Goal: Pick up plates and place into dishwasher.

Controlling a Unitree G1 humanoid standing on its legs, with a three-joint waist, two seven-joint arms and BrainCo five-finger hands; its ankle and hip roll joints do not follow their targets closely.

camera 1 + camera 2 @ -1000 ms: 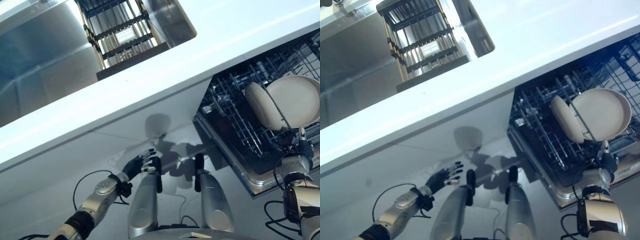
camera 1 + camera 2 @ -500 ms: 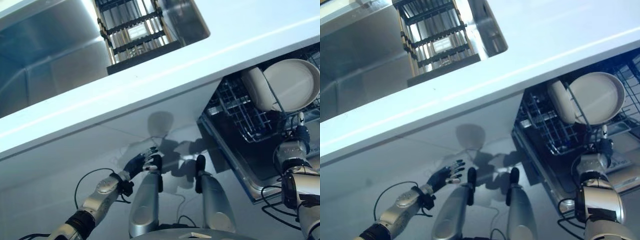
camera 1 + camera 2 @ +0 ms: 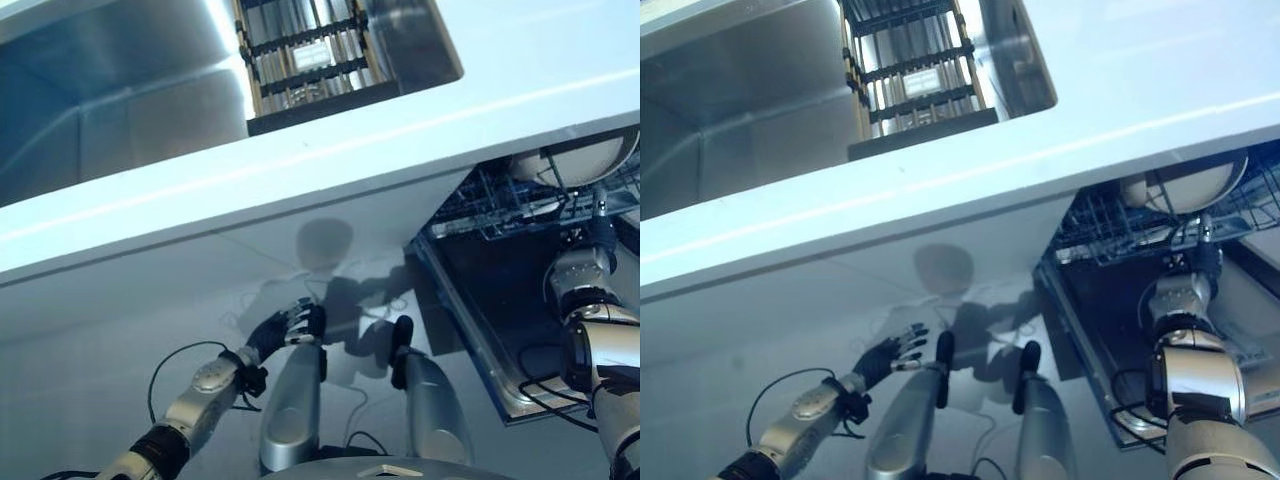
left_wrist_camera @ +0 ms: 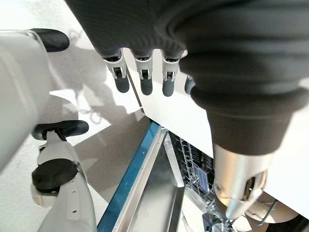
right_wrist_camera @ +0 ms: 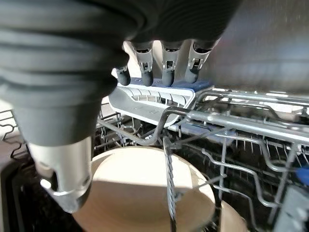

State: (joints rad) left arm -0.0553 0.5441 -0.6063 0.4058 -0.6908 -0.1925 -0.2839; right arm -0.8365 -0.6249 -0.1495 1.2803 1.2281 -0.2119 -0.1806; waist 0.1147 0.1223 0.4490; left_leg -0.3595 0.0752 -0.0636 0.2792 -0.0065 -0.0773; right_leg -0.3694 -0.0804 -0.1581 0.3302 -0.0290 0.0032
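Plate point(image 5: 145, 193) stands on edge in rack point(image 5: 231, 121) (second plate point(image 3: 1135, 190) beside it), rack mostly under counter point(image 3: 330, 150). Right hand point(image 5: 164, 67) at rack front, fingers relaxed, grasping nothing. Left hand point(image 3: 285, 325) low before cabinet front, fingers loose, empty. Sink point(image 3: 130, 90) above, drainer point(image 3: 305, 50) inside.

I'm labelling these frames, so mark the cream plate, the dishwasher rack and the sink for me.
cream plate point(image 5: 140, 193): right wrist view, on its flat face.
dishwasher rack point(image 5: 241, 121): right wrist view, on a grey wire bar.
sink point(image 3: 120, 120): left eye view, on its steel inner wall.
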